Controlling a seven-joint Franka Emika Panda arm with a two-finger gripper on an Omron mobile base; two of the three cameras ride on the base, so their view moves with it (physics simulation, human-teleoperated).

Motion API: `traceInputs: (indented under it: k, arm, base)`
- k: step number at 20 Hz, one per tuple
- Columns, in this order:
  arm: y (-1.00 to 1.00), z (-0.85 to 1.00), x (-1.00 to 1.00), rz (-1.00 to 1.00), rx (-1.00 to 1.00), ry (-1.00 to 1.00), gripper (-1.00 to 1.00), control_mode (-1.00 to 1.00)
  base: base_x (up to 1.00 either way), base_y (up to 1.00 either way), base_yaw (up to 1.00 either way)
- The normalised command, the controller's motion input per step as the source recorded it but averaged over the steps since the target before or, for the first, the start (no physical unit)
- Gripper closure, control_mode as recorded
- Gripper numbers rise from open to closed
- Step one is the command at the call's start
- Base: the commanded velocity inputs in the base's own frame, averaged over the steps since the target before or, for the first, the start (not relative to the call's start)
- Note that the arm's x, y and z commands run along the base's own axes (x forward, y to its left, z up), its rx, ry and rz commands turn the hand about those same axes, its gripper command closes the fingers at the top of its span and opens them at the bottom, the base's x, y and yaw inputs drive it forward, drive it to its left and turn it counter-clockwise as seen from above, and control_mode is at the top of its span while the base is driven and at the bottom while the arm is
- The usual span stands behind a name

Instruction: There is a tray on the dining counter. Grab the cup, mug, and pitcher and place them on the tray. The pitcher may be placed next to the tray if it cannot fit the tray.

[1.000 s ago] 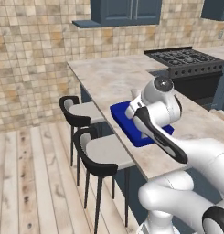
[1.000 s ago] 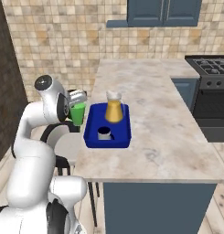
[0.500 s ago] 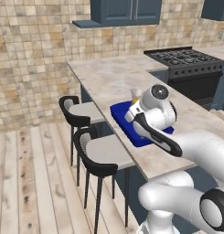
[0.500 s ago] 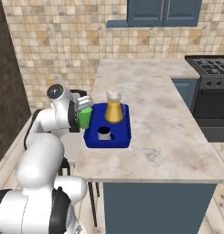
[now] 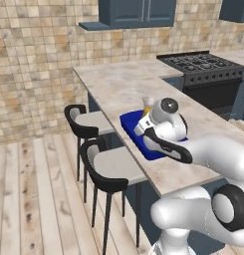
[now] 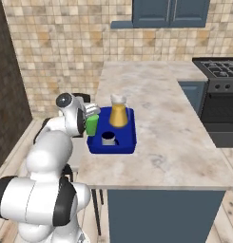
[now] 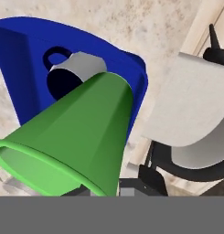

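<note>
The green cup [image 6: 92, 125] hangs tilted at the left edge of the blue tray [image 6: 130, 142], with my gripper [image 6: 91, 116] shut on it. In the hand view the cup [image 7: 77, 138] is large and close, its rim towards the camera. Beyond it lie the white mug [image 7: 66, 76] and the tray [image 7: 21, 58]. The mug [image 6: 108, 138] stands upright in the tray's near half. The glass pitcher [image 6: 118, 110], orange-yellow below, stands in the far half. All rest on the beige dining counter [image 6: 158, 102]. My arm hides most of the tray [image 5: 138, 140] in the left base view; the pitcher's neck [image 5: 148, 103] peeks out above it.
Two black bar stools with grey seats [image 5: 96, 118] [image 5: 118, 165] stand along the counter's edge, one just below the cup [image 7: 192, 114]. A black stove [image 5: 205, 67] sits at the far right. Blue wall cabinets [image 6: 169, 12] hang above the tiled wall.
My hand has carried the green cup lower and to the right, from out beyond the counter edge to the tray's left rim. Pitcher and mug have not moved.
</note>
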Motion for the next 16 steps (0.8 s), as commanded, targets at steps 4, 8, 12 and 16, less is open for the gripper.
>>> traceInputs:
  k: [4,8,12,16]
  arm:
    - [-0.02,-0.27,0.22,0.00,0.00,0.00,1.00,-1.00]
    - [0.00,-0.24,0.21,0.00,0.00,0.00,1.00,-1.00]
    - [0.00,-0.24,0.19,0.00,0.00,0.00,1.00,-1.00]
    - [0.00,-0.26,0.19,0.00,0.00,0.00,1.00,-1.00]
  base:
    - [0.00,0.00,0.00]
    - [0.00,0.00,0.00]
    - [0.00,0.00,0.00]
    - [0.00,0.00,0.00]
